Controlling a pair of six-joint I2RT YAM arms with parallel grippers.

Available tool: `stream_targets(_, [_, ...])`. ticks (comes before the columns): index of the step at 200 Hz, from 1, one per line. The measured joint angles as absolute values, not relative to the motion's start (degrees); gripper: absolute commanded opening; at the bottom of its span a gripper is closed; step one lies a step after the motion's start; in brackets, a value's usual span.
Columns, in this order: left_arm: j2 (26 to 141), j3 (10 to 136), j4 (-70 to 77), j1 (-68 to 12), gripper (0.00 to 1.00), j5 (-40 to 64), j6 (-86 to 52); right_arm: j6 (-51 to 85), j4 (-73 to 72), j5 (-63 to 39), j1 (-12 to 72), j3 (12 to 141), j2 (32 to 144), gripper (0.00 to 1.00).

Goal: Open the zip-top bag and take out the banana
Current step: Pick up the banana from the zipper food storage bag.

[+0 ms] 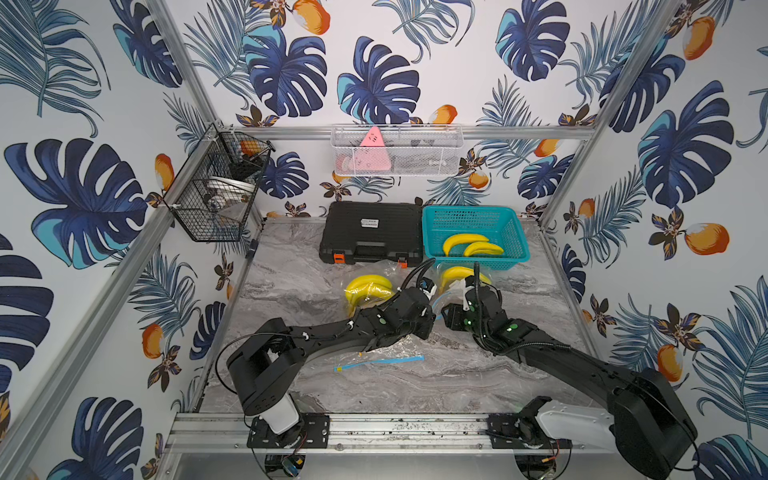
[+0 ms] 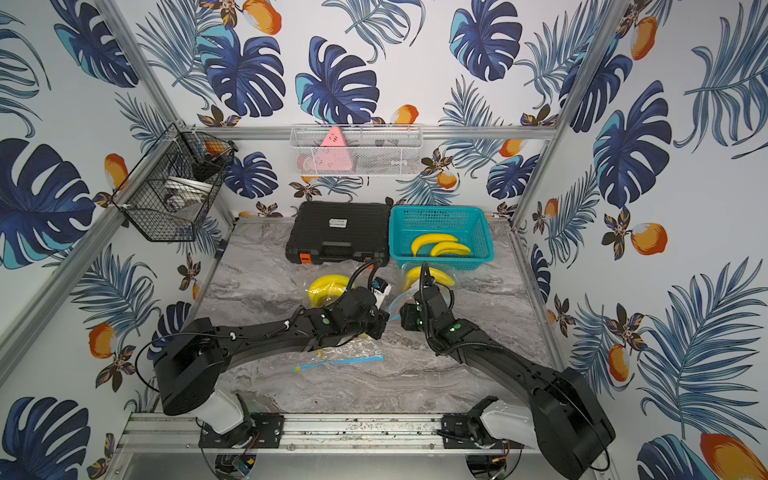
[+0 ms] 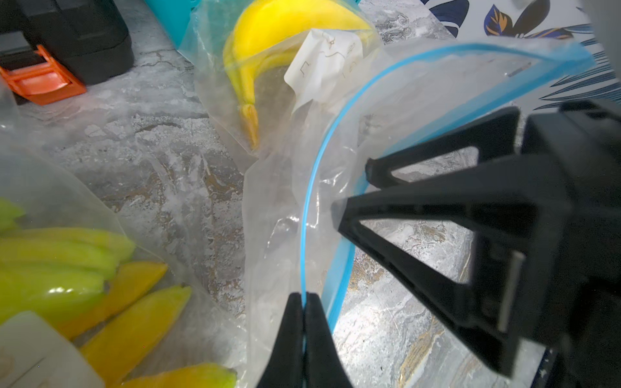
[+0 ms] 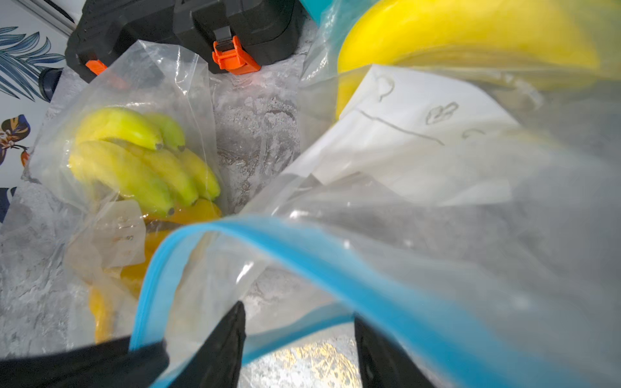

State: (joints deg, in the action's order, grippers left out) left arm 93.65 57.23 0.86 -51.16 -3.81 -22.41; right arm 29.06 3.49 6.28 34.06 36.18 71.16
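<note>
The left wrist view, unlike both top views, shows the left hand (image 3: pixel 304 299) pinching the zip-top bag (image 3: pixel 420 97); the right hand (image 4: pixel 299 314) is spread.

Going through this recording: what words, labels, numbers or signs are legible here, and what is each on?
No text can be read outright.
White label on the black case: too small to read.
Paper slip inside the zip-top bag with the banana: handwritten marks, not legible.
Second slip in the other bag: faint, blurred.
Pink triangle in the white wire basket: marks too small.
</note>
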Motion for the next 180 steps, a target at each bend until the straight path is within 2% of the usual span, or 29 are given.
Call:
stream_targets(62, [93.1,55.4,1.3,-51.4,0.00,-4.3,-22.6,29.1,0.1,7.4,33.8,37.0,74.8,0.55])
stream_targets(110, [94.3,56.0,1.8,-51.4,0.00,-4.2,-22.8,25.7,-0.3,6.2,34.2,39.8,77.7,0.47])
stream_targets(180, [94.1,57.3,2.3,-51.4,0.00,-4.2,-24.1,20.2,3.8,4.7,34.5,38.9,77.1,0.44])
